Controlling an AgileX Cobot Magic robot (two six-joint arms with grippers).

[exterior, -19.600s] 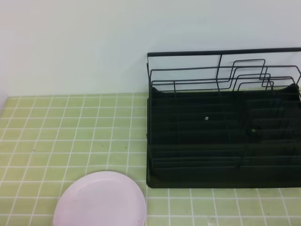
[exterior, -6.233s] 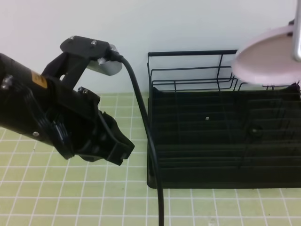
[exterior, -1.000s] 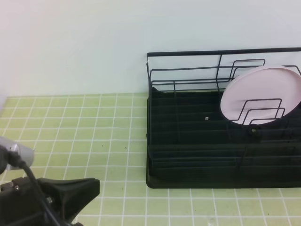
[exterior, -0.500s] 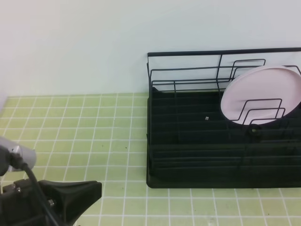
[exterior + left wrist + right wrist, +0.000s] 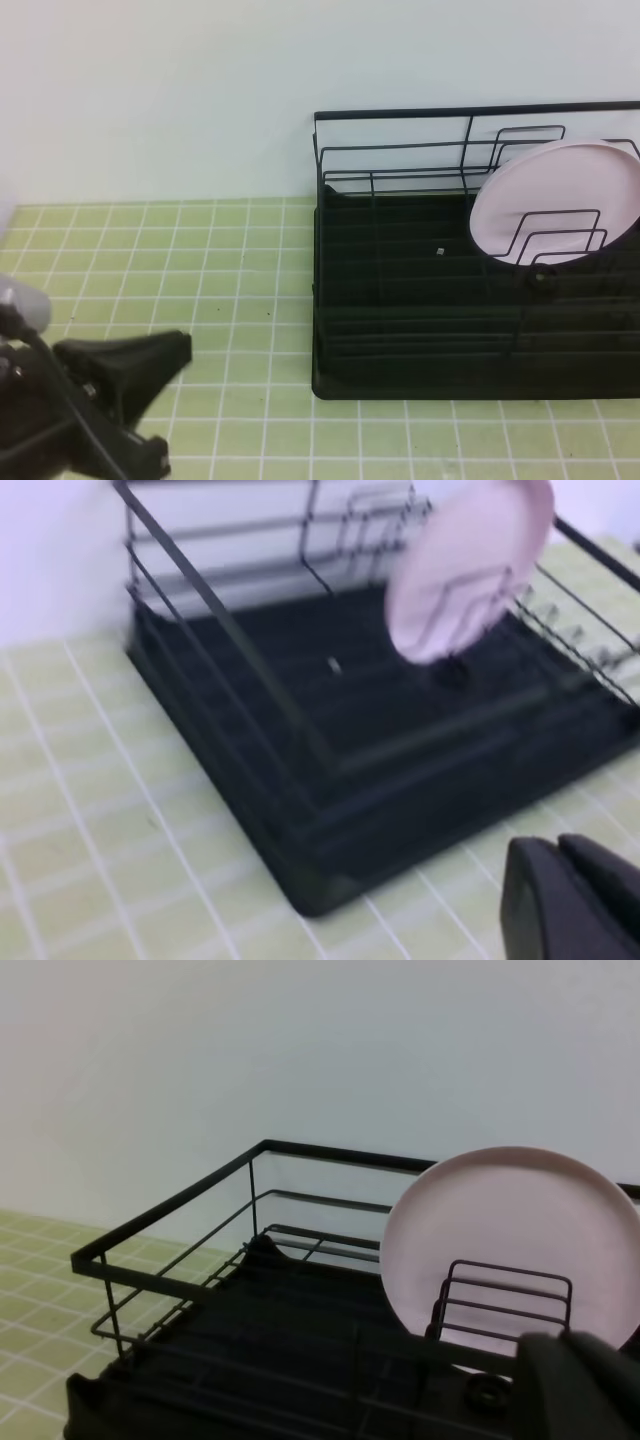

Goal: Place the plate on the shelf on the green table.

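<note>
starting nearest: left gripper (image 5: 570, 905), black, low at near edge of light green tiled table (image 5: 150, 260), jaws pressed together, holding nothing, well apart from rack. right gripper (image 5: 585, 1385) likewise clamped empty, just in front of rack. beyond: large black wire dish rack with solid tray base (image 5: 420, 330). round pale pink plate (image 5: 555, 205) stands on edge, tilted, at rack's far right, propped between upright wire dividers so it cannot roll. judgement: placement complete, grip no longer needed.
</note>
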